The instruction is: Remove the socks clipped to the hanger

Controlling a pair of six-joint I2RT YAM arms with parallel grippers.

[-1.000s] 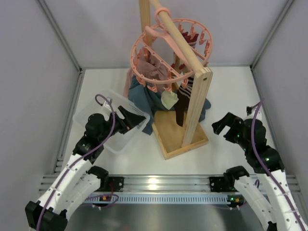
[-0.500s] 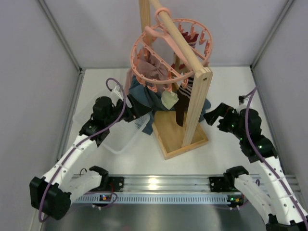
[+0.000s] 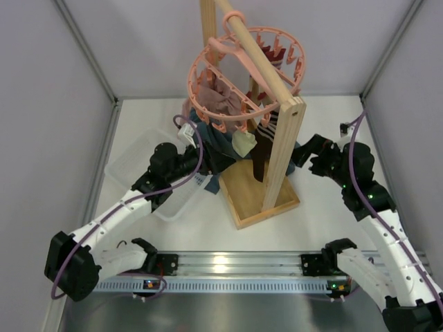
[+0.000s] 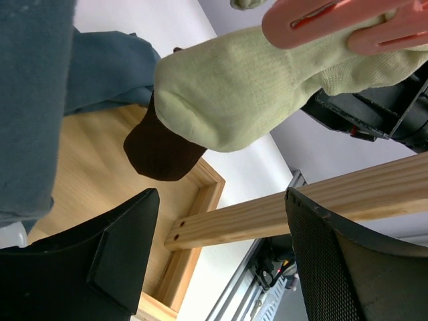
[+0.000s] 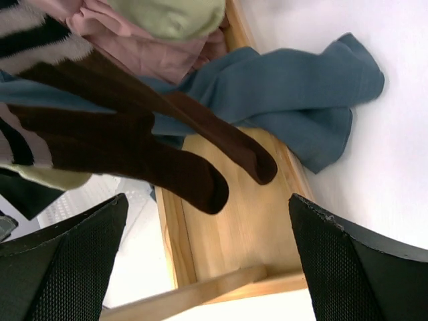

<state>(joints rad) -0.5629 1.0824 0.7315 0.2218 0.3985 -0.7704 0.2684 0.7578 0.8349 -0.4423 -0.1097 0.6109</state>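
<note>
Both arms carry a wide, empty pincer: the left pincer (image 4: 221,197) sits just below the cream sock (image 4: 234,93) hanging lengthwise down from the pink hanger (image 4: 314,20), nearer it than the right pincer (image 5: 207,200), which faces the dark brown socks (image 5: 134,147).

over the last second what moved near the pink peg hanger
Both arms reached in toward the wooden rack: the left gripper moved off the clear plastic bin for the pale cream sock, the right gripper swung left toward the dark brown socks. Both are open, holding nothing. The salmon-pink round plastic hanger and blue-grey cloth stayed put.
</note>
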